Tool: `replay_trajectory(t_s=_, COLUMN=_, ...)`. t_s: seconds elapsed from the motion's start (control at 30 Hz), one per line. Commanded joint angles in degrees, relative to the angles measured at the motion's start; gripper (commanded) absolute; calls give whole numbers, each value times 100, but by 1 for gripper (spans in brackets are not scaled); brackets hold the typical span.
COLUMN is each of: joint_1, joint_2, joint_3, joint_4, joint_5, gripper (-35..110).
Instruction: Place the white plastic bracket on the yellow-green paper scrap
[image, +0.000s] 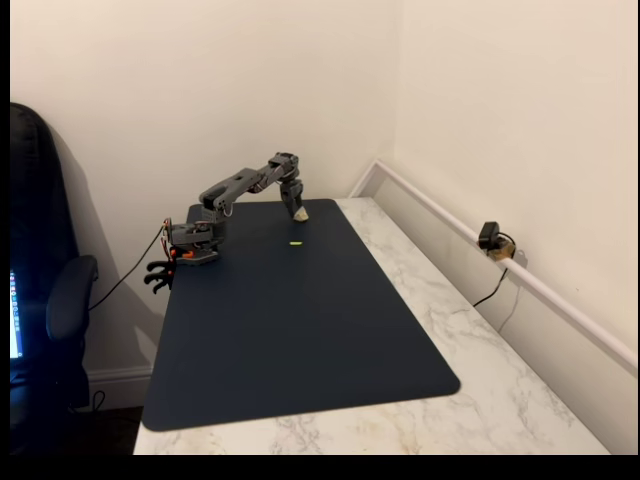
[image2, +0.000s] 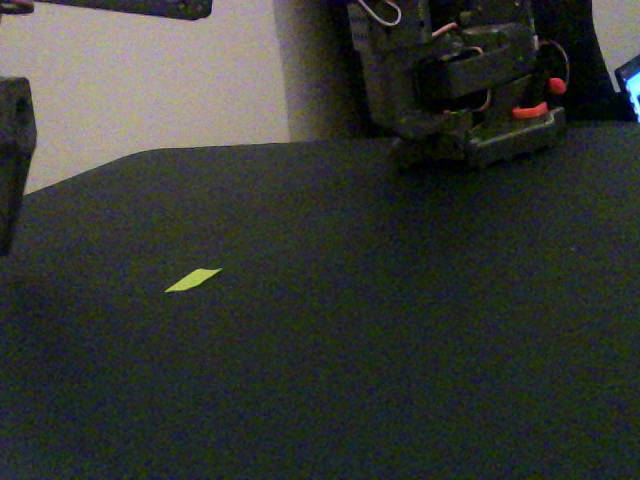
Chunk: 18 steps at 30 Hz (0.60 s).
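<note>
At the mat's (image: 300, 330) far edge, toward twelve o'clock in a fixed view, the gripper (image: 299, 212) points down with the bracket (image: 302, 213) at its tip; whether the fingers pinch it I cannot tell. Near it, at six o'clock, the scrap (image: 296, 243) lies flat and bare on the mat, apart from the bracket.

- Home-office corner: marble-patterned table (image: 520, 400) with dark desk mat (image: 300, 320) set against plain cream walls.
- Black office chair (image: 45, 300) beside the table; white skirting board (image: 120, 380) below.
</note>
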Motion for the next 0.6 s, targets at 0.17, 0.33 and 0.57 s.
replay_trajectory(t_s=0.17, joint_1=53, joint_2=220, joint_3=-404, joint_4=272, joint_5=35, gripper=34)
replay_trajectory(t_s=0.33, joint_1=-70, joint_2=237, joint_3=-387, joint_4=272, joint_5=-26, gripper=34)
replay_trajectory(t_s=0.57, joint_1=-158, joint_2=237, joint_3=-378, joint_4=264, joint_5=-97, gripper=34)
